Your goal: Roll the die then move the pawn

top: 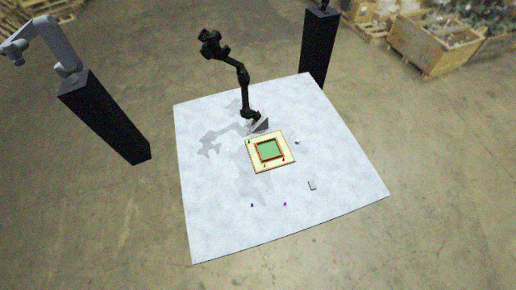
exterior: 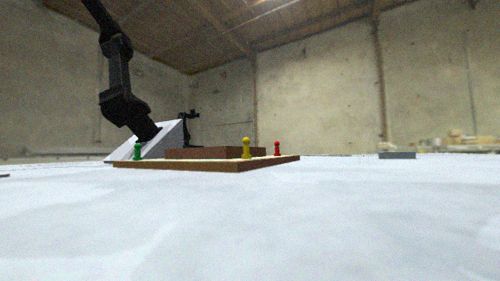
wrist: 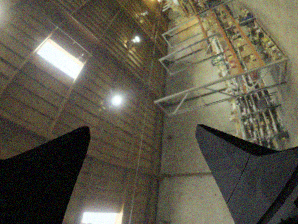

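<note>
Gripper (top: 210,43) (wrist: 144,131): yours, spread wide, nothing between its fingers, raised well above the table (top: 210,234) (exterior: 250,218). Listed for you left to right, from the top view:

- Grey arm (top: 60,44), on a black pedestal beside the table.
- White speck (top: 227,150), tiny, on the table left of the board; you cannot tell what it is.
- Game board (top: 251,157) (exterior: 176,165), one, flat, near your arm's sloped mount (top: 262,125) (exterior: 169,138).
- Green pawn (top: 248,141) (exterior: 137,151), upright on the board's far left corner.
- Purple objects (top: 251,205) (top: 285,204), two small, apart, nearer the table's front edge.
- Yellow pawn (top: 264,166) (exterior: 246,148), upright on the front track.
- Tray (top: 268,150) (exterior: 195,152), green-floored, brown-walled, mid-board.
- Red pawn (top: 283,159) (exterior: 276,148), yours, upright near the front right corner.
- White cube (top: 297,141), apparently your die, outside the tray, just beside the board; pips too small to read.
- Grey slab (top: 312,185) (exterior: 397,155), lying flat.
</note>
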`<act>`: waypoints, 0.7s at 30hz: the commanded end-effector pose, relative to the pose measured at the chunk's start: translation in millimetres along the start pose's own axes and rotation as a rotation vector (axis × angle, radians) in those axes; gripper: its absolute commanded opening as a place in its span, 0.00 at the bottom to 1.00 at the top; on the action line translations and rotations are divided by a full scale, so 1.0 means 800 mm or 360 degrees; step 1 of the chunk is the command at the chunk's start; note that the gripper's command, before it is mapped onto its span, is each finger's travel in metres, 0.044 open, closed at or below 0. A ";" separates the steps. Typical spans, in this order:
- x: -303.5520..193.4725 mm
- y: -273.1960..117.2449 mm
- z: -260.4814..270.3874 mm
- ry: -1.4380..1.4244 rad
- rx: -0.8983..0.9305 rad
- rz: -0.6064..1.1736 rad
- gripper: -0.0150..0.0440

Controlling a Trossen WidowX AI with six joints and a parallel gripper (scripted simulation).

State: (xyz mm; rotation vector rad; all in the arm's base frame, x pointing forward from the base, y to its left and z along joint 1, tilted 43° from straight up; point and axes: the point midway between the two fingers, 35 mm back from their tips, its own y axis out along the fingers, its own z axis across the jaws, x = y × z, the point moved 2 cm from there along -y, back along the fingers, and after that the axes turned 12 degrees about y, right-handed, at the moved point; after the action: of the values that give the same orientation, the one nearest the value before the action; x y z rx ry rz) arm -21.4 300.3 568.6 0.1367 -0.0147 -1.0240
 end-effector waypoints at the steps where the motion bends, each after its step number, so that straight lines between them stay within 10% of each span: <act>1: 0.001 0.000 0.001 0.0009 0.0004 0.0002 0.89; 5: 0.026 -0.007 0.028 0.0235 0.0097 0.0056 0.72; 21: 0.274 -0.027 0.146 0.2172 0.0501 0.0421 0.72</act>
State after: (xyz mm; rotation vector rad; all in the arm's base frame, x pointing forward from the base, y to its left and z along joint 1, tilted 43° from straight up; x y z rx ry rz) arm 42.6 122.0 668.0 0.9482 0.8557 -0.5813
